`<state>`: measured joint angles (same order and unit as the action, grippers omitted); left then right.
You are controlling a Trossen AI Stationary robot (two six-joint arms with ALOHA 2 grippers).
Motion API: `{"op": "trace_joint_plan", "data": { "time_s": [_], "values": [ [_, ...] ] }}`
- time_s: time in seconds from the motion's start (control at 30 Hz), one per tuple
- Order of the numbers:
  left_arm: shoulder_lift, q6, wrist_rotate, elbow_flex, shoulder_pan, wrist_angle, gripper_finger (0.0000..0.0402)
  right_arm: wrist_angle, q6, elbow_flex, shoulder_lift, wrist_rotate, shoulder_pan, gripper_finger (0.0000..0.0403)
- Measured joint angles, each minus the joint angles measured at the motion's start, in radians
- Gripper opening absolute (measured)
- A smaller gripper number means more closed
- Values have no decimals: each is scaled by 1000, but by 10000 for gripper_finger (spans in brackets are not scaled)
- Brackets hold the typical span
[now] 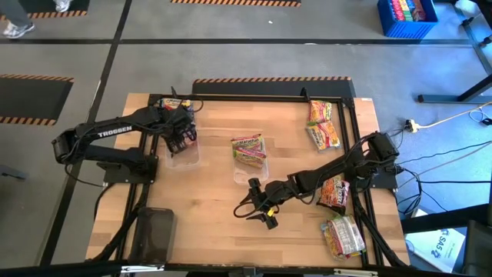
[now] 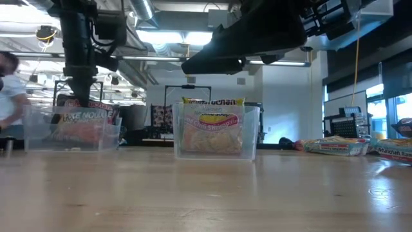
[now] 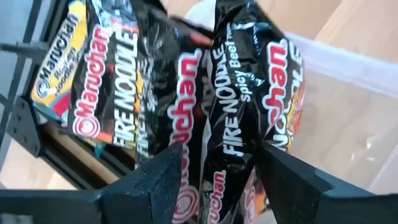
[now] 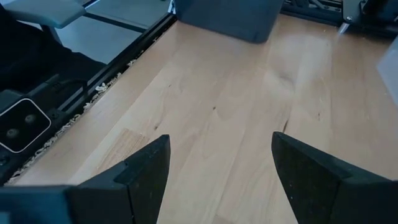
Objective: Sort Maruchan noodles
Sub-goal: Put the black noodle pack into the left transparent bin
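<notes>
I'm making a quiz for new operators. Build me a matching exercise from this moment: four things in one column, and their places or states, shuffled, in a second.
Things
1. left gripper
2. right gripper
3. black Fire Noodle packets
4. pink-and-yellow packets

Places or states
A. open over bare wood, nothing between the fingers
B. in the middle clear tray
C. in the left clear tray
D. at the left tray, a black packet between the fingers

Pairs: 1-D, 2-A, 3-C, 4-B
</notes>
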<state>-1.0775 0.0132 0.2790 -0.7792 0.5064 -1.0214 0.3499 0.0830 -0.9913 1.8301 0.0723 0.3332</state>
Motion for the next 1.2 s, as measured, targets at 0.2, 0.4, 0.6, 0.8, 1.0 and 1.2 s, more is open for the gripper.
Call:
{"op": "trace_joint_plan", "data": {
  "time_s": [0.2,0.4,0.6,0.8,1.0,1.2],
  "values": [
    [0,-21,-9,0,-3,12,200,-1,0,0,0,0,0,264],
    [10,-22,-13,0,-26,-1,200,-5,-11,0,0,0,0,264],
    [59,-23,-12,-2,-67,8,200,-10,-30,0,0,0,0,264],
    [151,-2,-58,-2,-117,103,200,-35,-47,0,-2,-1,-2,264],
    [190,137,-268,-2,-191,301,199,-168,-61,0,-98,-63,13,264],
    [178,202,-361,-1,-337,468,199,-491,-200,-2,-267,-91,51,264]
  ]
}}
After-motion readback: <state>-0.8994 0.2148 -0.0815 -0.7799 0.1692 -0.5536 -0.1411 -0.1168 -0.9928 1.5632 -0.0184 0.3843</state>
